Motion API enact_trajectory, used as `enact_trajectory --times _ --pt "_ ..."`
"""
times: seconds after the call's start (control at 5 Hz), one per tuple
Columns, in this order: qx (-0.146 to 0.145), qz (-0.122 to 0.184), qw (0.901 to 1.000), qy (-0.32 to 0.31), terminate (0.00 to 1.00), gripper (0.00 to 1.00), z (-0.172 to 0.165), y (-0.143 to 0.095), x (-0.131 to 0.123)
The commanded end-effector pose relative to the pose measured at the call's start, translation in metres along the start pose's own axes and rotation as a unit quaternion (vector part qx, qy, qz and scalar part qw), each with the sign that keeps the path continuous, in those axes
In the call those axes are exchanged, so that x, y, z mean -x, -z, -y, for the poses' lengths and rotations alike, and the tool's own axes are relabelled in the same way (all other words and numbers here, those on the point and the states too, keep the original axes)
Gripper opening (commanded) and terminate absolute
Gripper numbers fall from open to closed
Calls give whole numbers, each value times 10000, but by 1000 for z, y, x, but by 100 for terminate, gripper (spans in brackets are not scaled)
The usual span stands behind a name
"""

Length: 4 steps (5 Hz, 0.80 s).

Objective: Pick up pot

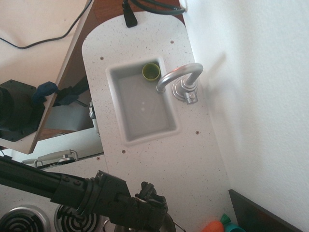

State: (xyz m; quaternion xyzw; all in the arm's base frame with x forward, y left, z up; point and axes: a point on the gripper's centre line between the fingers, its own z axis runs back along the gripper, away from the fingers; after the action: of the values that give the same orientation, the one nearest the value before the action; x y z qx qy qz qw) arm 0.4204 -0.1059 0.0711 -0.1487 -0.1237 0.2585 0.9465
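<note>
The shiny steel pot (169, 224) sits at the bottom edge of the view, just right of the stove burners. Only a strip of its rim and parts of two thin wire handles (181, 226) show. The rest is hidden under my black arm and cut off by the frame. My gripper (150, 212) hangs directly over the pot, at or inside its rim. Its fingers are hidden by the black wrist body, so I cannot tell if they are open or shut, or if they touch the pot.
A grey sink (120, 77) with a small green cup (151, 71) in its far corner lies mid-counter, with a silver faucet (179, 77) beside it. Two coil burners (19, 221) are at the bottom left. Orange and teal toys (219, 225) and a dark panel (256, 215) are at the bottom right.
</note>
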Motion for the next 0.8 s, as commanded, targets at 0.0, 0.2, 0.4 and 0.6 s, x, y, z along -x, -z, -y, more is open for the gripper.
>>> enact_trajectory --times 0.0,0.2,0.4,0.6 --pt "140 136 9998 68 0 0 0 -5 0" --pt "200 126 9997 74 0 0 0 -4 -1" --pt "341 147 9993 63 0 0 -1 -7 -1" --pt "532 257 9982 26 0 0 -8 -21 7"
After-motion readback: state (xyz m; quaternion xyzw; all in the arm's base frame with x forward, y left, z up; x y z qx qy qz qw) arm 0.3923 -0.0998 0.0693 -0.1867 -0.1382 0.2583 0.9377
